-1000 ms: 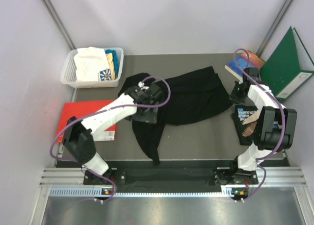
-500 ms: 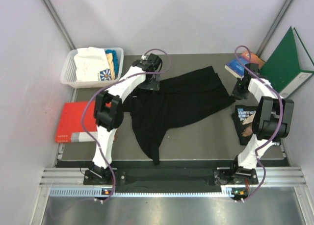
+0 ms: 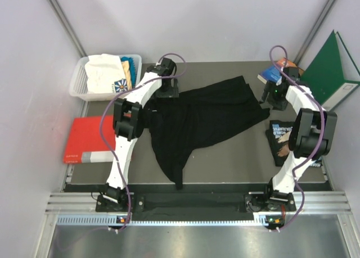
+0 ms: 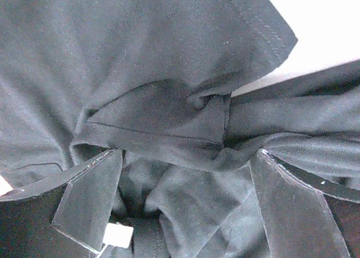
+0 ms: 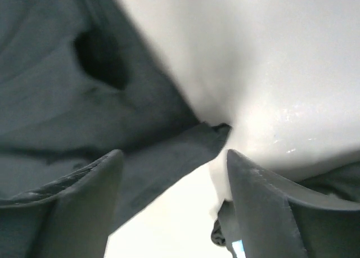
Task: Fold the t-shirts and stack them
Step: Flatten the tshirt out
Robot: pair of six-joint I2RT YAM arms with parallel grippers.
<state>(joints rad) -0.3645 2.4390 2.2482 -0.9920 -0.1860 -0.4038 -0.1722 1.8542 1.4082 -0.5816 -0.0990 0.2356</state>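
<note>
A large black t-shirt [image 3: 211,114] lies spread and wrinkled across the middle of the table, with one part trailing toward the near edge. My left gripper [image 3: 167,90] is at its far left corner. In the left wrist view that gripper [image 4: 185,204] is wide open, with bunched black cloth [image 4: 169,117] lying between the fingers. My right gripper [image 3: 275,98] is at the shirt's right edge. In the right wrist view it [image 5: 174,196] is open, and a loose corner of the shirt [image 5: 169,151] lies in the gap. A white t-shirt [image 3: 104,72] and a teal one [image 3: 133,63] sit in the basket.
A white basket [image 3: 78,85] stands at the far left corner. A red book [image 3: 90,137] lies at the left edge. At the right are a folded black t-shirt with a print, a blue and orange book [image 3: 274,73] and a green folder [image 3: 329,72] against the wall.
My left arm has swung from the shirt's middle out to its far left corner. My right gripper has opened and let go of the shirt's right edge.
</note>
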